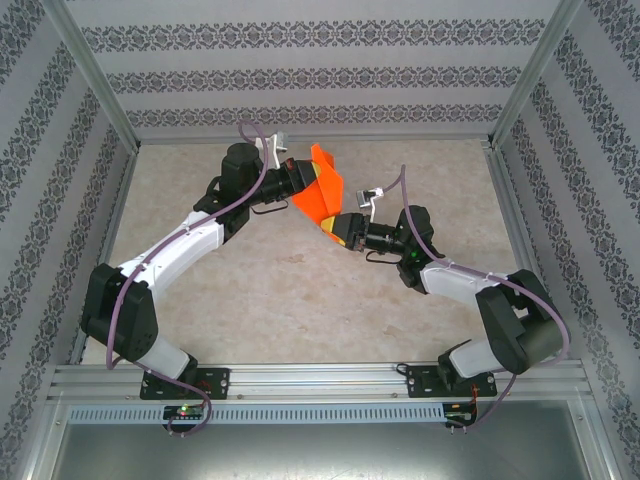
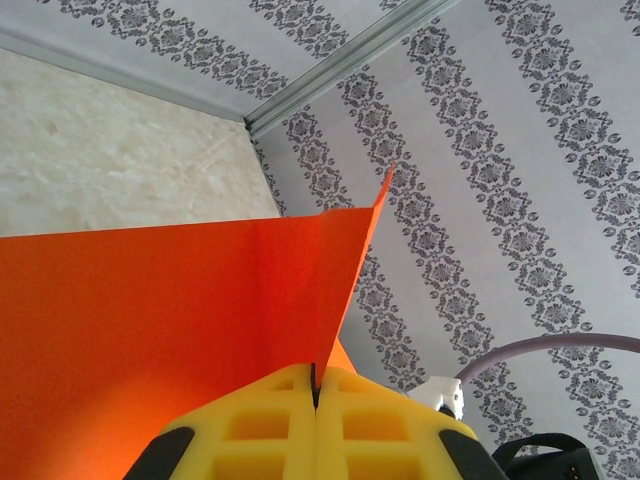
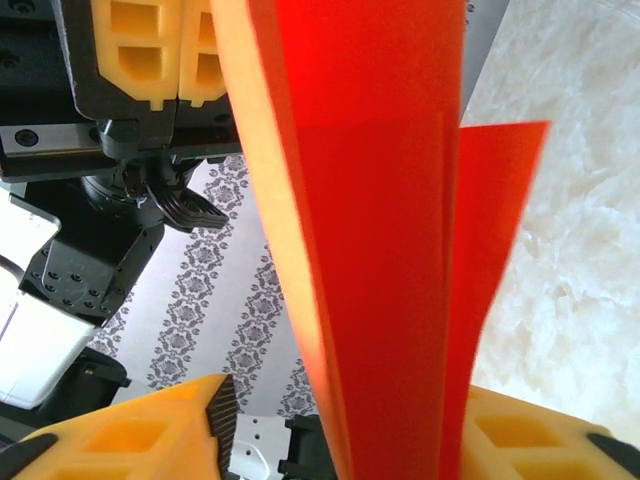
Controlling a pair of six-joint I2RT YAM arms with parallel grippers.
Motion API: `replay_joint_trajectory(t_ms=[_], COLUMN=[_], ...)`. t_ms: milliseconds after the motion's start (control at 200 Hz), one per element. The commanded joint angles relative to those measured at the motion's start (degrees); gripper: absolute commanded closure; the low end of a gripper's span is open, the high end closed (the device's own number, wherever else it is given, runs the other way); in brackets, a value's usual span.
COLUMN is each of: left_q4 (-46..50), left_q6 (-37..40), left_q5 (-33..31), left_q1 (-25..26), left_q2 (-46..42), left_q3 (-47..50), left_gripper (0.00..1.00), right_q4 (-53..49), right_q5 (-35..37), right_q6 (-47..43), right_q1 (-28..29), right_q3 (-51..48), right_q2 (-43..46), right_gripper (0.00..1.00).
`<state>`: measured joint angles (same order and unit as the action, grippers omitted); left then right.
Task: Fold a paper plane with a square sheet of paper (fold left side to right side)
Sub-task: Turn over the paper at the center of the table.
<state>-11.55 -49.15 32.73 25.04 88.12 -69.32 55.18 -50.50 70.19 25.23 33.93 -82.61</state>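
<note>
The bright orange sheet of paper (image 1: 322, 195) hangs in the air above the far middle of the table, creased into a folded shape with a point sticking up. My left gripper (image 1: 303, 182) is shut on its left edge; in the left wrist view the yellow fingers (image 2: 260, 420) press together on the paper (image 2: 170, 320). My right gripper (image 1: 340, 225) is open at the paper's lower right end. In the right wrist view the folded paper (image 3: 380, 250) runs between its spread fingers (image 3: 130, 430), and the left gripper's (image 3: 175, 50) yellow pads show at top left.
The beige marbled table (image 1: 300, 300) lies below both arms. Patterned walls (image 1: 300, 70) and aluminium posts (image 1: 95, 75) enclose the back and sides. A metal rail (image 1: 320, 380) carries the arm bases at the near edge.
</note>
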Motion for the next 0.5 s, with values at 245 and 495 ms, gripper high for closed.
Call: replay_joint_trajectory(t_ms=[245, 495], left_q4=[-3.21, -0.68], left_q6=[-0.86, 1.07], left_q5=[0.44, 0.13], left_q1=[-0.42, -0.41], left_q2=[-0.49, -1.13], left_q3=[0.72, 0.82], left_gripper=[0.96, 0.77], right_q4=[-9.1, -21.43], right_q5=[-0.09, 1.65], right_q6=[-7.34, -14.93], right_q1=[-1.17, -1.5], right_q3=[0.26, 1.05], right_q2=[5.01, 8.3], right_gripper=[0.71, 0.83])
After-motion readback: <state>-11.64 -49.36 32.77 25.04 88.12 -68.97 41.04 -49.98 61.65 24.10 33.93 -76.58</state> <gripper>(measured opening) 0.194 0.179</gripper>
